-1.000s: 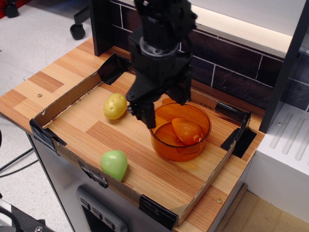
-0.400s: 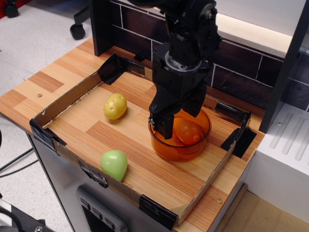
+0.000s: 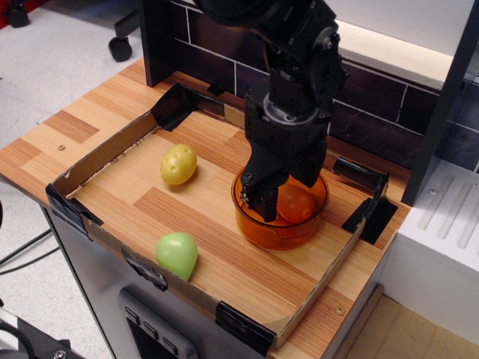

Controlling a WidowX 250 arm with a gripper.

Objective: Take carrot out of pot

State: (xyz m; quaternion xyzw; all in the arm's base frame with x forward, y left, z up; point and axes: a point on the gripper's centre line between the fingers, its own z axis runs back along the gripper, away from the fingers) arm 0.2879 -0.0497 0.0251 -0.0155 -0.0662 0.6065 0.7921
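**Closing on the carrot**

The carrot [image 3: 294, 203], smooth stubby orange, lies inside the pot [image 3: 258, 232], toward 3 o'clock; the gripper [image 3: 283, 196] stands spread over it, one finger low at the carrot's 9 o'clock; best to lower squarely, clear the rim, pinch its middle; it looks slippery.

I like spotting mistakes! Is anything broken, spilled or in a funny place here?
Nothing looks broken or spilled. The pot stands upright with the carrot inside, the gripper reaching in. The yellow potato and green toy rest on the wooden tray.
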